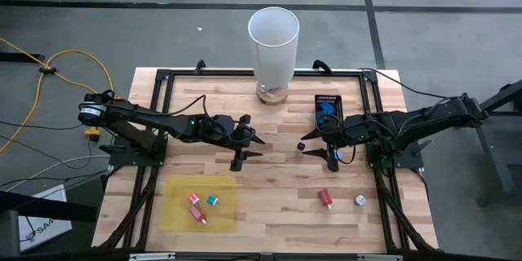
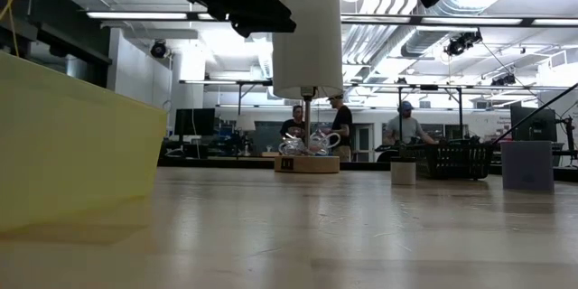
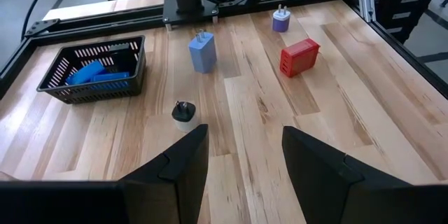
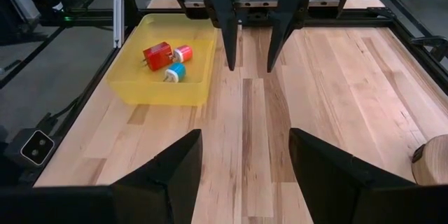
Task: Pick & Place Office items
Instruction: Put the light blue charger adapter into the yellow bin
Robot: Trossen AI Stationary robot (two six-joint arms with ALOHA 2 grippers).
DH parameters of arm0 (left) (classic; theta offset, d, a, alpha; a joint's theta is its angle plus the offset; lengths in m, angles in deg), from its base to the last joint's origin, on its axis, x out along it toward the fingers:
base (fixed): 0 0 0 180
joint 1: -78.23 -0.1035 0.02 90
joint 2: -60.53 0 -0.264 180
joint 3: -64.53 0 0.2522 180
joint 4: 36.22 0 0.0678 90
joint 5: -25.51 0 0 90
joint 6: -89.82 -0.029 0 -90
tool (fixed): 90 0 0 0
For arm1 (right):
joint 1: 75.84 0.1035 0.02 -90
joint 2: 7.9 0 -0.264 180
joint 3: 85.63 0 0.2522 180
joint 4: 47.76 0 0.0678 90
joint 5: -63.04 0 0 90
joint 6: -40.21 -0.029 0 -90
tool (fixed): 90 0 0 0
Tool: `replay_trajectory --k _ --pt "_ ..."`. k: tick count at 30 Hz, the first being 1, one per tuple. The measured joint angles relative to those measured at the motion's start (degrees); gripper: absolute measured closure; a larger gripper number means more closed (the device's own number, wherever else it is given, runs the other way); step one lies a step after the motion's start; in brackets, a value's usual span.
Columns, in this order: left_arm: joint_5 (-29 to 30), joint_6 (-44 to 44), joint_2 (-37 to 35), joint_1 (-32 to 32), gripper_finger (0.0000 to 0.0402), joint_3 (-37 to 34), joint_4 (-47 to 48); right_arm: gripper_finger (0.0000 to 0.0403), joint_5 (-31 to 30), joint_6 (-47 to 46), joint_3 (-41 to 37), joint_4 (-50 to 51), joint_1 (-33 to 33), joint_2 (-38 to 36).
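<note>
Three office items (image 1: 201, 205) lie in the yellow tray (image 1: 173, 212) at 7 o'clock; blue pieces (image 1: 325, 110) fill the black basket (image 1: 339, 103) at 1 o'clock. Loose at 4 o'clock: red piece (image 1: 325, 198), whitish round (image 1: 359, 201); dark plug (image 1: 300, 144) near centre. Left gripper (image 1: 250, 146) and right gripper (image 1: 313, 148): jaws open, empty.

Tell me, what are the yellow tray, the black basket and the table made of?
The yellow tray looks like see-through plastic: light glows through its smooth walls. The black basket seems to be plastic or coated wire mesh, since its sides are thin open bars; which one is hard to tell. The table looks like wood, with pale planks joined side by side and grain lines showing.
</note>
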Motion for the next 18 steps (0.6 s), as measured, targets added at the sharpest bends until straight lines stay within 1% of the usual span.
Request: replay_trajectory --k 14,16,18 --pt "0.00 0.00 0.00 0.00 0.0227 0.00 -0.01 0.0201 -0.48 -0.10 0.00 -0.09 -0.02 0.00" --pt "0.00 -0.02 0.00 0.00 0.0227 0.00 0.00 0.0201 -1.43 -0.92 0.00 -0.11 -0.02 0.00" --pt "0.00 0.00 -0.02 0.00 0.0227 0.00 -0.02 0.0201 -3.79 -1.97 0.01 -0.45 -0.02 0.00"
